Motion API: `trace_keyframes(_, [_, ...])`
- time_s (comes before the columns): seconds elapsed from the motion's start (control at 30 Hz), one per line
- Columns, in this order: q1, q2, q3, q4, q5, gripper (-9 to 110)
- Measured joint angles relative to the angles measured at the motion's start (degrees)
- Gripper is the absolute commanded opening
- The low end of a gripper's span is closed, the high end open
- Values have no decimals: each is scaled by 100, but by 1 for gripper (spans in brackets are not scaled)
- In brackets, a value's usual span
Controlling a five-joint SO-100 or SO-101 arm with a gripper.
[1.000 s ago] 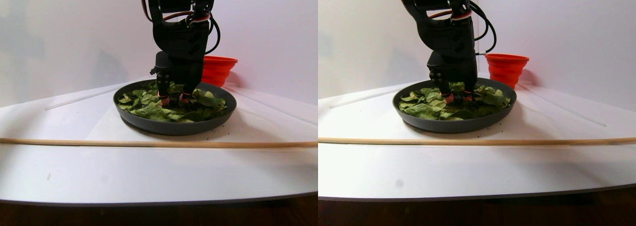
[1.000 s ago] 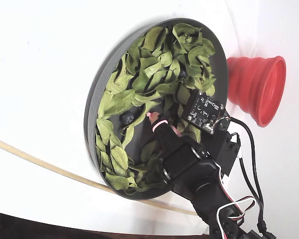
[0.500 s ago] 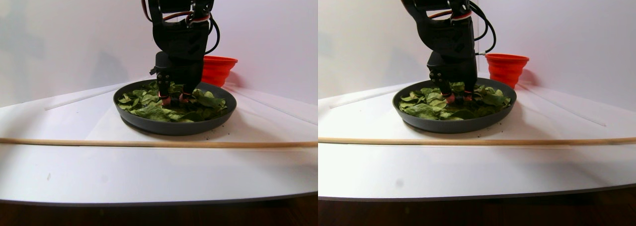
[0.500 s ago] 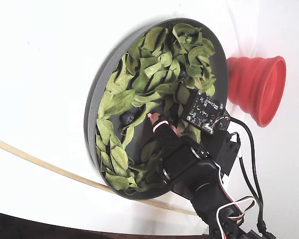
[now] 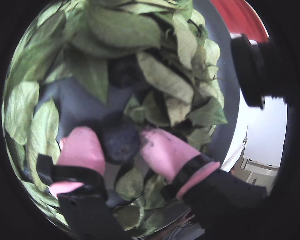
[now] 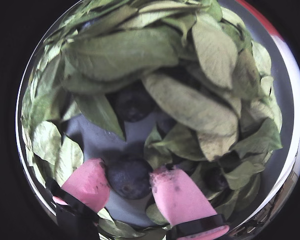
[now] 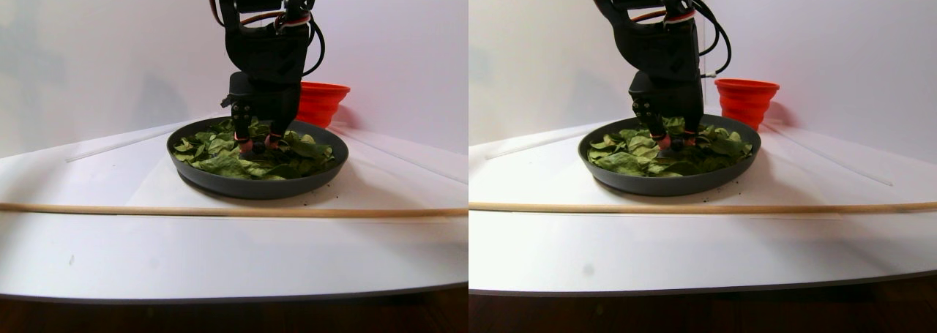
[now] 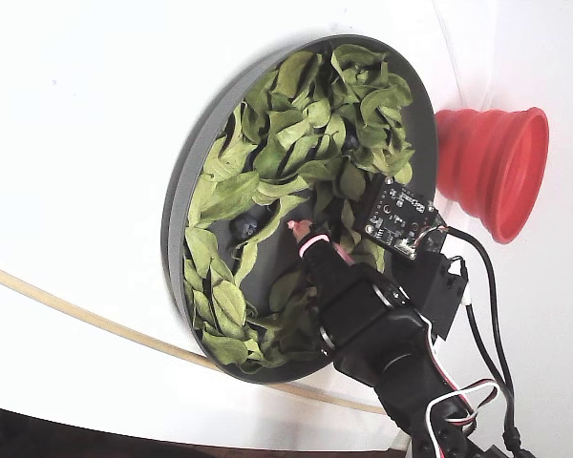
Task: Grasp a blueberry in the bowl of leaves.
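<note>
A dark blue-black blueberry (image 5: 121, 142) lies on the bare floor of the grey bowl (image 5: 75, 100), among green leaves (image 5: 125, 30). My gripper (image 5: 117, 137) points down into the bowl with its pink fingertips on either side of this berry (image 6: 129, 177). The left finger (image 6: 87, 182) touches it; a thin gap shows at the right finger (image 6: 177, 195). The jaws stand open about a berry's width. A second blueberry (image 6: 134, 102) sits farther ahead, half under leaves (image 6: 120, 50); it also shows in the fixed view (image 8: 245, 227). The gripper (image 8: 304, 232) is over the bowl's (image 8: 186, 181) middle.
A red ribbed cup (image 8: 497, 172) stands just beyond the bowl; it also shows in the stereo pair view (image 7: 322, 102). A long thin wooden stick (image 7: 219, 211) lies across the white table in front of the bowl (image 7: 256, 186). A small camera board (image 8: 399, 218) rides on the wrist.
</note>
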Motion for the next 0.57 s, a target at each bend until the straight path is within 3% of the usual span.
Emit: trace_keyframes(0.57, [18,677,0,316,-88,15])
